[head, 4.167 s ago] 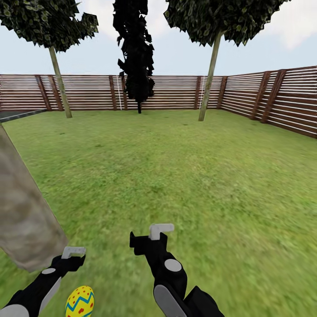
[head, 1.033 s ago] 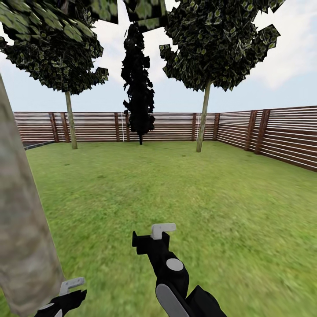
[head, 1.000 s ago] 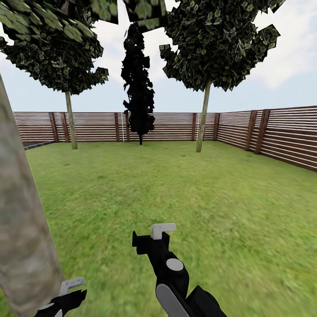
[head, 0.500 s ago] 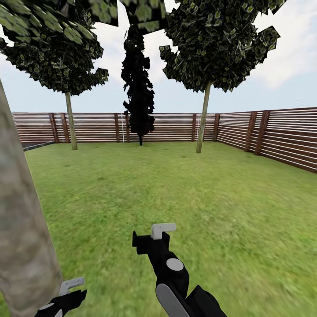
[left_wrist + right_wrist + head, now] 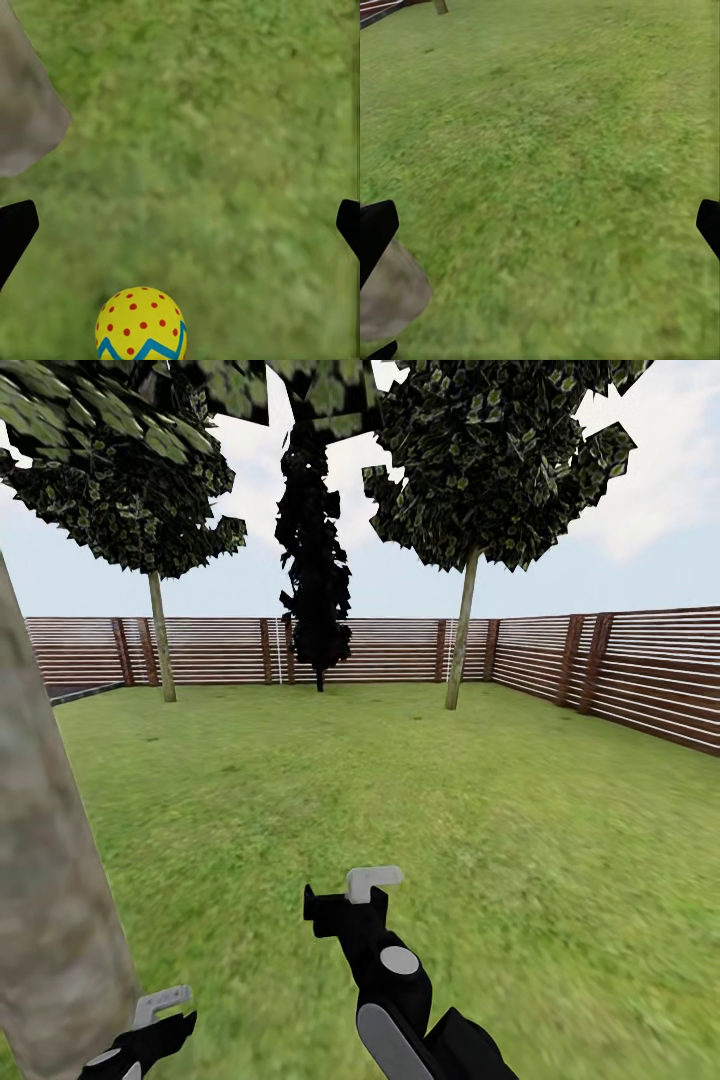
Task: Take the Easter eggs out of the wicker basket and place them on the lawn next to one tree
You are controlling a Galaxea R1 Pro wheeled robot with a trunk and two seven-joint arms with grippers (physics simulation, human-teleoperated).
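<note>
Mottled lawn (image 5: pixel 225 150) bears a dotted, zigzagged egg (image 5: pixel 141 324).

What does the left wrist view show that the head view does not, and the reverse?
Left wrist view alone: an Easter egg lying on the grass, between the open left gripper's fingers but untouched.
Head view alone: the fence, two thin-trunked trees, a black cypress-like tree, sky and the right gripper.
Both: the lawn and the thick tree trunk.

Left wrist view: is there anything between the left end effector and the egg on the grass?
Nothing visible. The egg lies on open grass between the spread fingers, with the tree trunk off to one side.
</note>
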